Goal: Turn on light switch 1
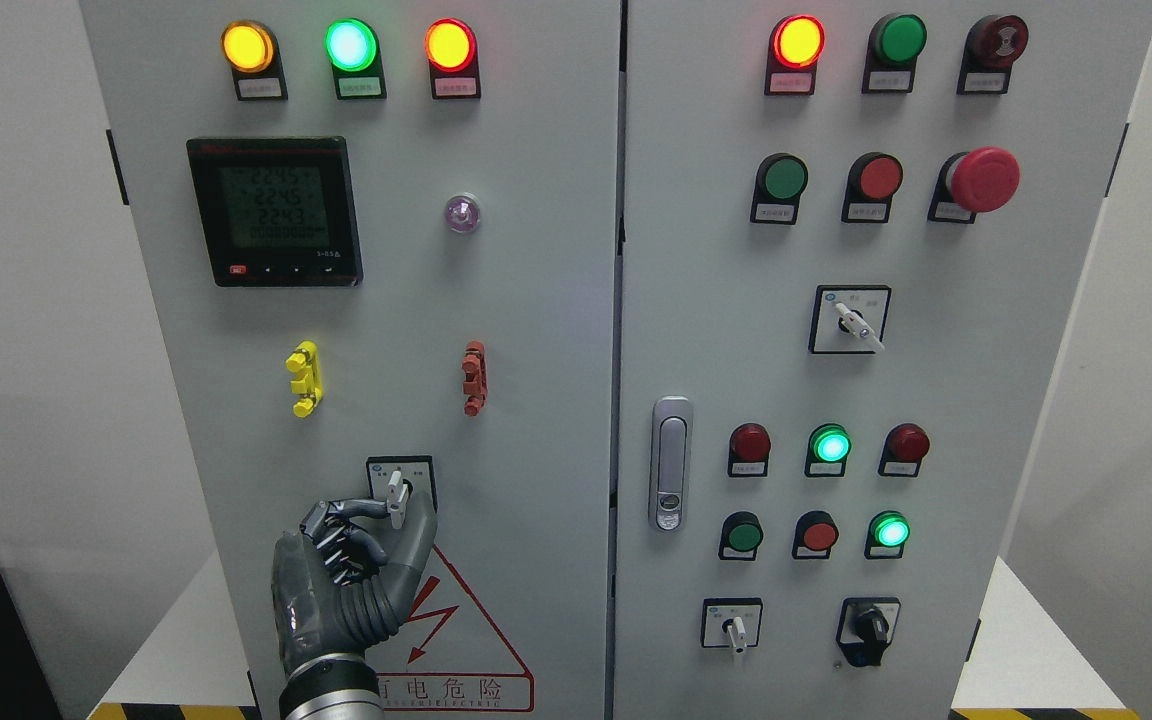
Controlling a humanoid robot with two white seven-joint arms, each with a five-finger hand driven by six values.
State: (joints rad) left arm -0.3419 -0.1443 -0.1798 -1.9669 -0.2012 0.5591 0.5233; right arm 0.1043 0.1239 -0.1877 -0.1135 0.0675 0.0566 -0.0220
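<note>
The light switch [397,492] is a small rotary selector with a pale lever, set on a square black-framed plate low on the left door of the grey cabinet [536,330]. Its lever stands nearly upright, pointing a little downward from the hub. I see my left hand [351,570] coming up from the bottom edge, directly under the switch. The index finger and the thumb reach to the lever from the left and from the right, and they seem to pinch it; the other fingers are curled into the palm. I cannot tell for sure if both tips really press on the lever, but they touch or almost touch it.

Going from left to right on this door, above the hand there is a yellow clip [304,378], then a red clip [474,377]. Higher I see the digital meter [274,212] with a lit screen, and at the top three lamps glowing: yellow, green and red. Under the hand is a red warning triangle [466,620] with a lightning sign.

On the right door I see a metal door handle [670,463] near the seam, rows of red and green buttons and lamps, a big red mushroom button [983,180], and three more selector switches.
</note>
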